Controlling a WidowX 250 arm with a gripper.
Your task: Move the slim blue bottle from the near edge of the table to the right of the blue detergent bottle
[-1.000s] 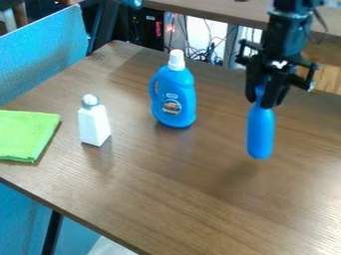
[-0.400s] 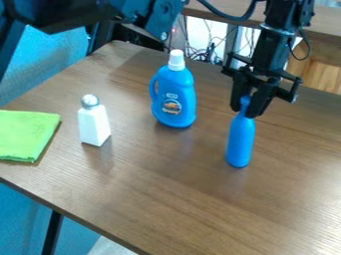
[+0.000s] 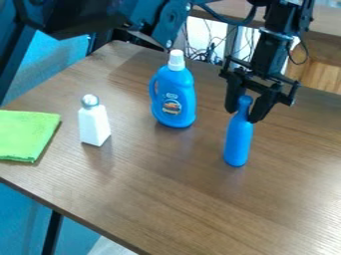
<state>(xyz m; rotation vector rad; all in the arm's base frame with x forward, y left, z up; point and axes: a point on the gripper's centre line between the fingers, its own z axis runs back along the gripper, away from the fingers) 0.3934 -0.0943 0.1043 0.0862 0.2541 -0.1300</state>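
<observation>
The gripper [image 3: 244,115] hangs on the right side over the table, its fingers spread on either side of the narrow neck of a plain blue bottle [image 3: 238,142]. The bottle stands on the table, its rounded top between the fingertips. Left of it and farther back is a blue detergent bottle [image 3: 174,97] with a white cap, upright. A white shaker [image 3: 94,124] with a silvery top stands farther left. At the left edge lies a folded green cloth [image 3: 27,134].
The brown wooden table [image 3: 166,199] has its front edge running diagonally at lower left. Part of the black arm [image 3: 100,17] crosses the upper left above the table's back corner. Cables and another table are behind.
The gripper and plain blue bottle have moved left, and the bottle has come down onto the table. The fingers have since parted around its neck. More of the arm now shows at upper left.
</observation>
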